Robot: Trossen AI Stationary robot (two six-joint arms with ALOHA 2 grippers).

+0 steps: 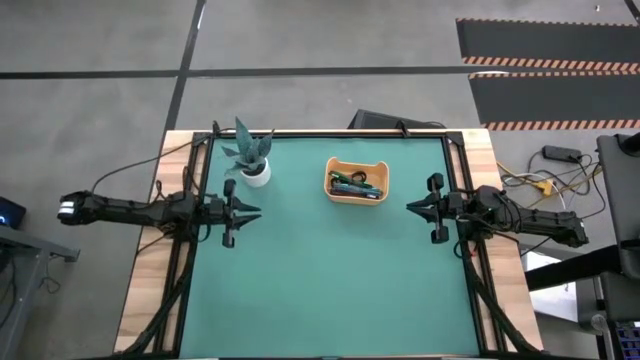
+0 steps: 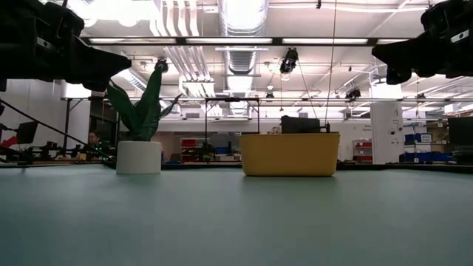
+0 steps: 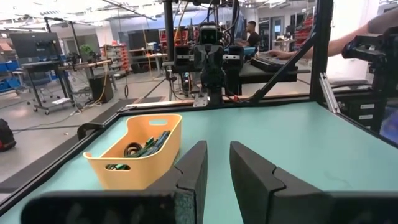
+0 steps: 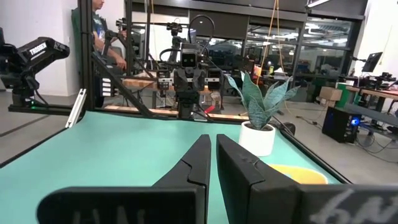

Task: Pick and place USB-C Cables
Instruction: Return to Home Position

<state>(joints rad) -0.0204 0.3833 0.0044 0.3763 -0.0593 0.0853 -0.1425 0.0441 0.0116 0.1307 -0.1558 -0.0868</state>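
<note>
The USB-C cables (image 1: 357, 185) lie bundled together inside the orange tray (image 1: 335, 192) at the table's far middle. Green, teal and dark strands show among them, also in the left wrist view (image 3: 146, 148). My left gripper (image 1: 256, 210) hovers at the table's left side, near the plant, pointing right, with only a narrow gap between its fingers (image 3: 217, 163). My right gripper (image 1: 410, 207) hovers at the right side, pointing left, with its fingers shut (image 4: 213, 155). Neither holds anything. In the low view the tray's wall (image 2: 290, 154) hides the cables.
A potted plant in a white pot (image 1: 252, 160) stands at the far left, just beyond my left gripper. The green mat (image 1: 330, 290) lies bare between and in front of the arms. People (image 4: 102, 37) stand in the room beyond the table.
</note>
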